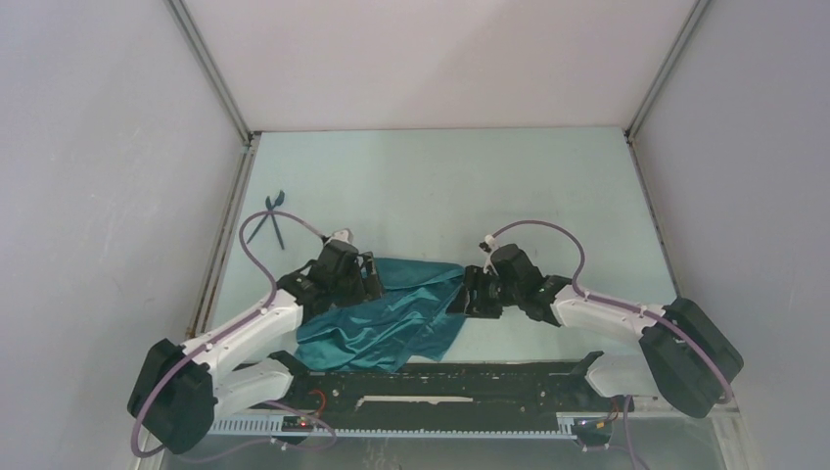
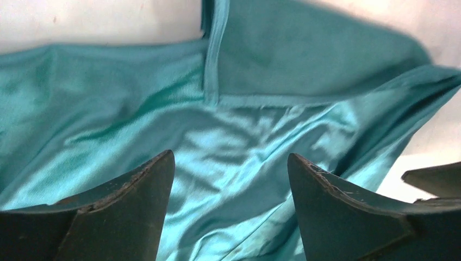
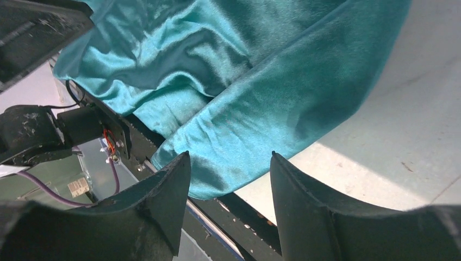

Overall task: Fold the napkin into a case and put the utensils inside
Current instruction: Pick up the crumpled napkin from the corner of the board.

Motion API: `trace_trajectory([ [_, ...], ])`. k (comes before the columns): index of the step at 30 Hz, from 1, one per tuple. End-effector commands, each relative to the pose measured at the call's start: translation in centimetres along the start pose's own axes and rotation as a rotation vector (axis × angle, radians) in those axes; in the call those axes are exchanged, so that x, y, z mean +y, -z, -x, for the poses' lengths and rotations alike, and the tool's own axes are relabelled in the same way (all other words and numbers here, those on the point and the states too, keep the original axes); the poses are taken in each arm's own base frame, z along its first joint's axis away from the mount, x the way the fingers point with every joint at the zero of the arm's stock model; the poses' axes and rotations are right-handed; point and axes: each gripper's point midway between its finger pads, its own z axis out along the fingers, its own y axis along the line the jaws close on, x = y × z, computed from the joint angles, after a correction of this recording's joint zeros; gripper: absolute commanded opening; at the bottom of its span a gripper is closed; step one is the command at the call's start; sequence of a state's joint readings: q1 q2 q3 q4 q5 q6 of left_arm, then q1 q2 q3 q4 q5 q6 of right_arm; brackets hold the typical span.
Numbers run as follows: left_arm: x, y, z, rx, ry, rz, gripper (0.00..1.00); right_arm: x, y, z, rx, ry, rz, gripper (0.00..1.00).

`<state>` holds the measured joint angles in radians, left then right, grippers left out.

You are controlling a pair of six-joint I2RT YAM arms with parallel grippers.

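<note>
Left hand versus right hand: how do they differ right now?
The left hand sits over the far-left part of the napkin, and cloth fills its wrist view. The right hand sits at the napkin's right edge, with the table showing beside it. The left hand's jaws look wider apart than the right hand's. Both are open, holding nothing.

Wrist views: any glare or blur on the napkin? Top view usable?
Left wrist: strong satin sheen across the middle of the napkin, which washes out the weave there, while the hem above it stays crisp. Right wrist: glossy highlights on the upper folds, and a bright sunlit-looking patch on the table. Top external: even, soft light with no glare, but the folds are small and low in detail.
</note>
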<state>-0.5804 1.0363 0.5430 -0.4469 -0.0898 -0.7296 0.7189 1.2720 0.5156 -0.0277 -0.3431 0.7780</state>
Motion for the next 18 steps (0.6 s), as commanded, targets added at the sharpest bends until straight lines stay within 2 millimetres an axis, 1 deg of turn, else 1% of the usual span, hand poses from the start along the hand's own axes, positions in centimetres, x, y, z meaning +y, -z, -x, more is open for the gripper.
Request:
trace_trajectory([
  [1,-3.2,-0.9,4.5,-0.131,0.072,-0.1,0.8,-0.3,0.5,0.9,-0.041,0.014,-0.013,0.63],
  [4,-3.1,-2.6,5.0,-0.121,0.086,-0.091,0.72,-0.3,0.8,1.1,-0.058,0.011,-0.012,0.63],
  [6,-3.4,-3.6,5.1,-0.095,0.092,-0.095,0.71,-0.4,0.9,1.1,-0.068,0.009,-0.011,0.63],
  [9,-3.9,-4.6,5.2,-0.071,0.095,-0.098,0.71,-1.0,0.9,1.2,-0.077,0.007,-0.033,0.64],
  [11,-4.0,-5.1,5.5,-0.066,0.089,-0.089,0.65,-1.6,0.7,1.3,-0.081,-0.002,-0.054,0.65],
  [12,-4.0,-5.4,5.7,-0.063,0.087,-0.081,0.59,-2.1,0.6,1.6,-0.085,-0.012,-0.069,0.65],
  [15,-4.7,-6.1,6.7,-0.056,0.074,-0.089,0.3,-3.2,0.0,2.2,-0.087,-0.054,-0.088,0.66],
  [16,-5.2,-6.0,7.0,-0.049,0.072,-0.104,0.22,-3.5,-0.1,2.3,-0.085,-0.065,-0.092,0.66],
  [17,-5.7,-5.8,7.8,-0.06,0.07,-0.118,0.11,-3.5,-0.2,2.9,-0.101,-0.063,-0.082,0.67],
  [18,-6.0,-5.4,8.5,-0.08,0.066,-0.124,0.05,-3.4,-0.2,3.3,-0.112,-0.06,-0.074,0.67],
])
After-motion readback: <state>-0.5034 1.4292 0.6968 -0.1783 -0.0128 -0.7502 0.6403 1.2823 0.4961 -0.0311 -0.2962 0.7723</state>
